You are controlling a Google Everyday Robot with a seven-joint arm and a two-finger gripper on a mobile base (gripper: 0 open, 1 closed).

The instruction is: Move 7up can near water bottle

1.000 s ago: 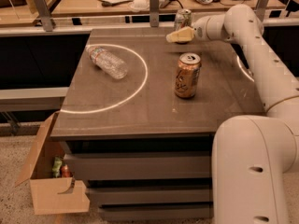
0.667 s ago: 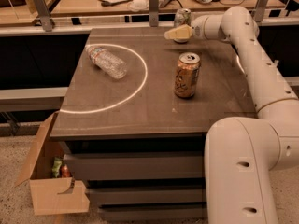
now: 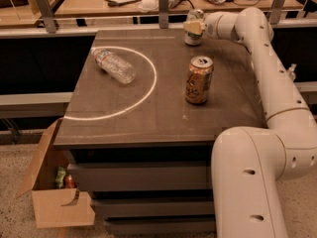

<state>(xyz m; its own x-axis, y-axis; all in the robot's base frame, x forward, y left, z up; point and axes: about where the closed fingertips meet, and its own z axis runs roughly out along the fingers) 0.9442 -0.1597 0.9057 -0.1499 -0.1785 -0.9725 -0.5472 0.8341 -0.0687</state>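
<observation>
The 7up can (image 3: 192,39) stands upright at the back edge of the table, its silver top showing. My gripper (image 3: 193,27) reaches in from the right and sits right at the can's upper body, covering part of it. The water bottle (image 3: 114,66) lies on its side at the back left of the table, inside a white painted ring, well to the left of the can.
A brown-orange can (image 3: 199,80) stands upright mid-table, in front of the 7up can. My arm runs along the table's (image 3: 148,133) right side. An open cardboard box (image 3: 54,197) sits on the floor at the lower left. A cluttered desk lies behind the rail.
My gripper has moved a little up and back, from just in front of the 7up can to against its upper body. The cans and the bottle have not moved.
</observation>
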